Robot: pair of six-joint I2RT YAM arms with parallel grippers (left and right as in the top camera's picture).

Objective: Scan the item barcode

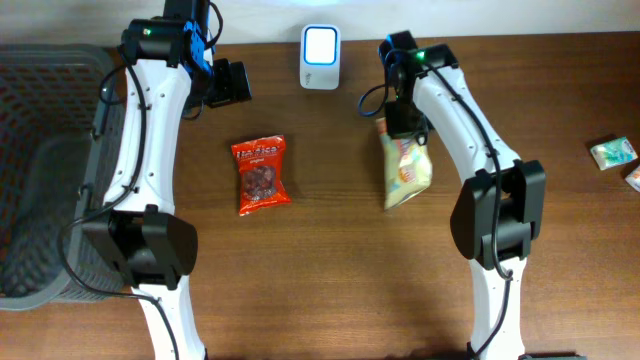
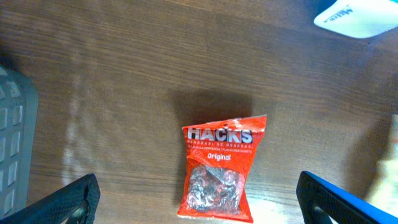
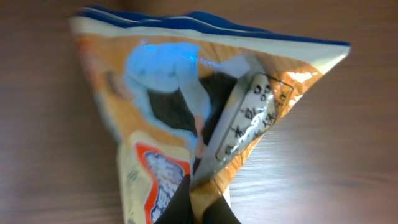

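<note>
The right fingers (image 3: 177, 208) are clenched on a crumpled end of the yellow bag (image 1: 408, 172), which sits near the far edge of the table (image 1: 330, 280), just right of the white scanner (image 1: 320, 57). The left fingers (image 2: 68, 202) are spread wide and grasp nothing, above a red packet (image 2: 219, 168) lying flat. A basket (image 1: 40, 170) stands at the left edge.

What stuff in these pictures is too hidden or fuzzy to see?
- Barcode on the yellow snack bag: not showing; right wrist view is blurred, overhead the right arm covers the bag's top.
- The scanner: cut off by the left wrist view's top edge.
- The small packets: overhead, too tiny to read.
</note>
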